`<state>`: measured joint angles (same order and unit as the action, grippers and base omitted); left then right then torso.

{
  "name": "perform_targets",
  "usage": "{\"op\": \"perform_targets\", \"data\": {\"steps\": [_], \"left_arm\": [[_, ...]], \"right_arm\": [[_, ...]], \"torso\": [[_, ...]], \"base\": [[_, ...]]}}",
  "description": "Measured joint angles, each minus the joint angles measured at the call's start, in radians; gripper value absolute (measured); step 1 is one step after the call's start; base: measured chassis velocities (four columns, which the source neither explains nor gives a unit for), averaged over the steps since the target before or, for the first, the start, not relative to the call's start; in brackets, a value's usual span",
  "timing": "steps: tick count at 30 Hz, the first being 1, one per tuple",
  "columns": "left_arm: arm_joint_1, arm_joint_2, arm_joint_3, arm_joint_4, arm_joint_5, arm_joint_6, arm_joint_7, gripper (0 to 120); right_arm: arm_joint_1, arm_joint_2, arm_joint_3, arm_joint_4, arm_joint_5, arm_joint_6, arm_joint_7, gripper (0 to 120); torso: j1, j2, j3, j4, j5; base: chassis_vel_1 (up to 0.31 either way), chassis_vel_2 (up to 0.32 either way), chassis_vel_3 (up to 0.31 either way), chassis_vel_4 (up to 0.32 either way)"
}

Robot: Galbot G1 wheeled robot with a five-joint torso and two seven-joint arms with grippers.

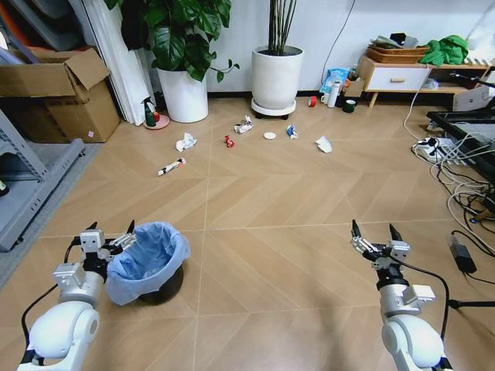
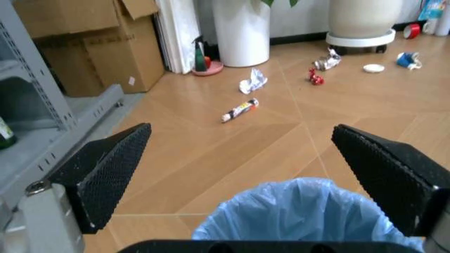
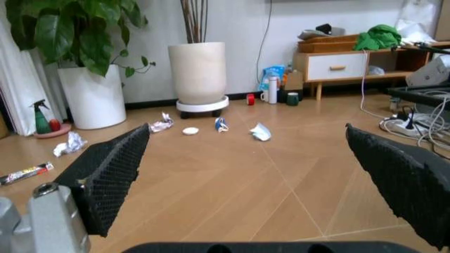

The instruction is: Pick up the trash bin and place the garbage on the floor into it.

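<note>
The trash bin [image 1: 147, 264], black with a light-blue bag over its rim, stands on the floor at my near left. My left gripper [image 1: 112, 229] is open right at the bin's left rim. In the left wrist view the bagged rim [image 2: 302, 211] lies low between the spread fingers [image 2: 105, 171]. The garbage lies farther off before the plant pots: a white-red tube [image 1: 171, 166], a paper wad [image 1: 186, 141], a red wrapper [image 1: 229, 141], a crumpled wad [image 1: 244, 124], a white disc [image 1: 269, 135], a blue-white packet [image 1: 291, 131] and a white scrap [image 1: 323, 144]. My right gripper [image 1: 371, 230] hovers open over bare floor, holding nothing.
Two white plant pots [image 1: 277, 77] stand at the back wall, with a green spray bottle [image 1: 148, 114] beside the left one. Cardboard boxes [image 1: 58, 93] and a grey metal rack [image 1: 35, 185] line the left. Cables and a power strip [image 1: 445, 154] lie at the right, before a low cabinet [image 1: 398, 77].
</note>
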<state>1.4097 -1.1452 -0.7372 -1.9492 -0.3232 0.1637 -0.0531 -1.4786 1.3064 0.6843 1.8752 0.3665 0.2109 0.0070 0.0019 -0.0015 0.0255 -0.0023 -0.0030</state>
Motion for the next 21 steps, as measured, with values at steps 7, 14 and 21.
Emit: {"op": "perform_targets", "data": {"steps": [7,14,21], "left_arm": [[0.003,-0.009,0.007,0.004,-0.017,0.005,0.017,100],[-0.002,-0.002,0.013,-0.003,-0.168,0.038,-0.019,100],[-0.013,0.020,0.002,0.037,-0.221,0.082,-0.046,100]], "right_arm": [[-0.002,-0.003,0.002,0.000,0.001,0.000,-0.001,100],[-0.010,-0.005,0.011,0.011,0.011,0.001,-0.003,100],[-0.024,-0.006,0.018,0.030,0.012,-0.001,-0.003,100]], "torso": [[0.000,0.000,0.000,0.0001,-0.0001],[0.000,0.000,0.000,0.0000,0.0000],[0.000,0.000,0.000,0.0001,-0.0001]], "base": [[0.000,0.000,0.000,0.000],[0.000,0.000,0.000,0.000],[0.000,0.000,0.000,0.000]]}}
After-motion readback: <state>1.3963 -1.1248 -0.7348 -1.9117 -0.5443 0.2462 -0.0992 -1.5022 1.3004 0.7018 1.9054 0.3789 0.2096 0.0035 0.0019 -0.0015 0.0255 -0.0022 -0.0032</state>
